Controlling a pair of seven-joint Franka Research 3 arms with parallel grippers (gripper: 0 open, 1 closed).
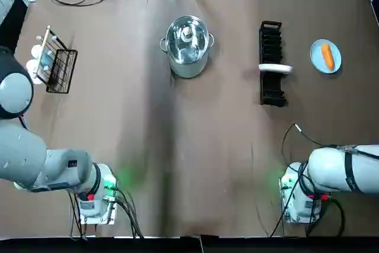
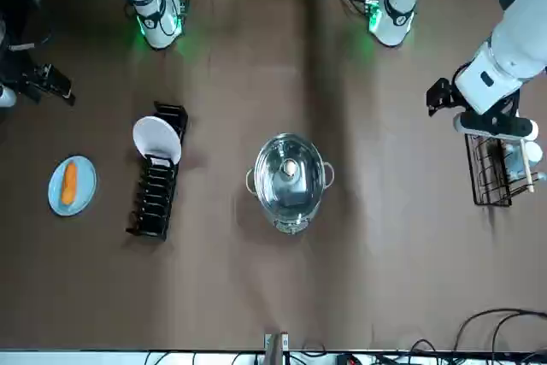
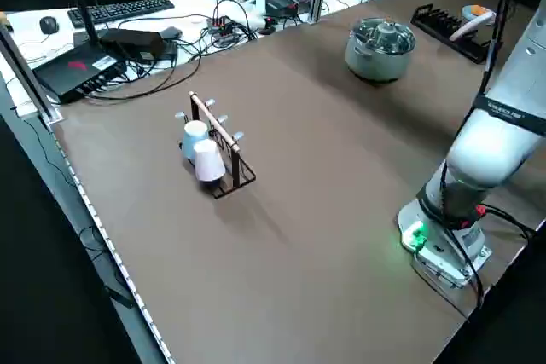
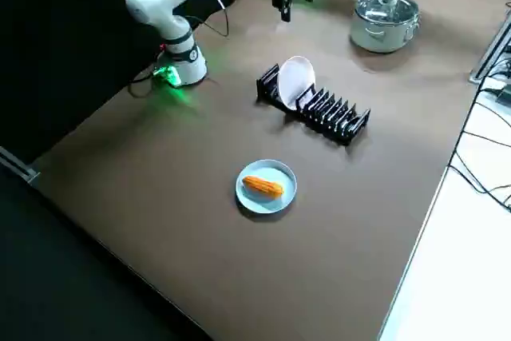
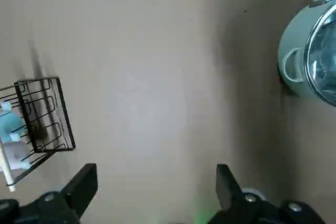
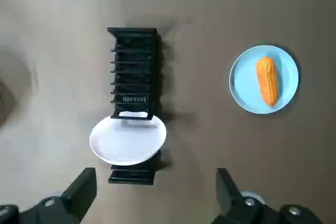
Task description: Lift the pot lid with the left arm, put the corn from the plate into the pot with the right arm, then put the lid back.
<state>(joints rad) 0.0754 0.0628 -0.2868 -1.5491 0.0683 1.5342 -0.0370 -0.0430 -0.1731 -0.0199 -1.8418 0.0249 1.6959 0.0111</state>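
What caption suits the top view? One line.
Lidded pot mid-table, corn on blue plate, left arm and right arm idle.

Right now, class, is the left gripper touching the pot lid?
Apart. The left wrist view shows the left gripper open above bare table, with the pot lid well off to one side and a wide stretch of table between them.

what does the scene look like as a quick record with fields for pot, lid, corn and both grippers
pot: pale grey-green, mid table, toward the far edge
lid: on the pot, not lifted
corn: lying on the blue plate, right of the dish rack
dish rack: black, one white plate standing in it
left gripper: open, empty, raised near the cup rack
right gripper: open, empty, raised over the dish rack side
steps done: none
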